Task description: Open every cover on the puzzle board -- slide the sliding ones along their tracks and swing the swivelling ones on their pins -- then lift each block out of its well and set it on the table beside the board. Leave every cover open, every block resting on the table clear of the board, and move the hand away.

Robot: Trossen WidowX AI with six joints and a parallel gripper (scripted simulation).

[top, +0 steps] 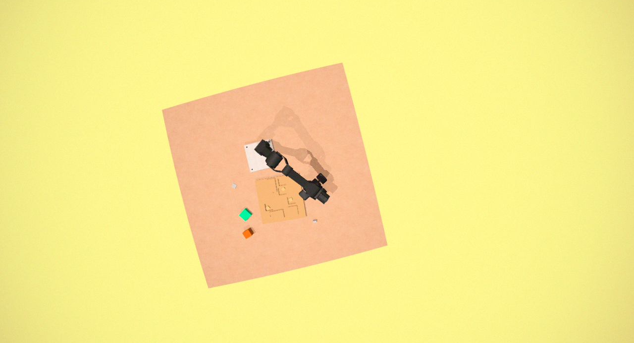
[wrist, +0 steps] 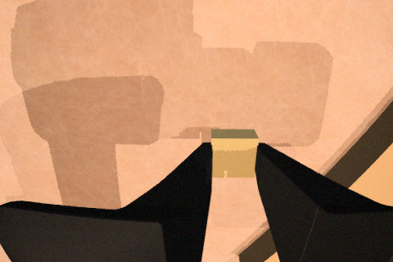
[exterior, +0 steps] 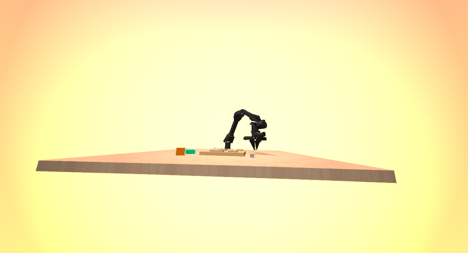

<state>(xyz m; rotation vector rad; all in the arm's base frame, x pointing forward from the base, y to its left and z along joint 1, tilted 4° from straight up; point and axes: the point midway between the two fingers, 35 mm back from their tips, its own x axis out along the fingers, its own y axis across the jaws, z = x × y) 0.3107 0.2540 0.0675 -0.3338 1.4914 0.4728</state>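
Observation:
My gripper [exterior: 255,149] [wrist: 232,152] is shut on a small yellow block [wrist: 234,163], low over the table just off the board's edge; whether the block touches the table I cannot tell. The fingertips are hidden under the arm in the top view. The wooden puzzle board [top: 266,188] [exterior: 222,153] [wrist: 381,172] carries wood-coloured covers with small yellow knobs, such as one knob [top: 267,207] at its left. Its upper right part is under the arm. One small grey block [top: 234,185] lies left of the board, another grey block [top: 314,220] [exterior: 252,155] near its lower right corner.
A green block [top: 244,214] [exterior: 190,151] and an orange block [top: 247,233] [exterior: 180,151] stand on the table left of the board. A white base plate [top: 253,161] lies behind the board under the arm's base. The arm [top: 301,180] reaches over the board's upper right.

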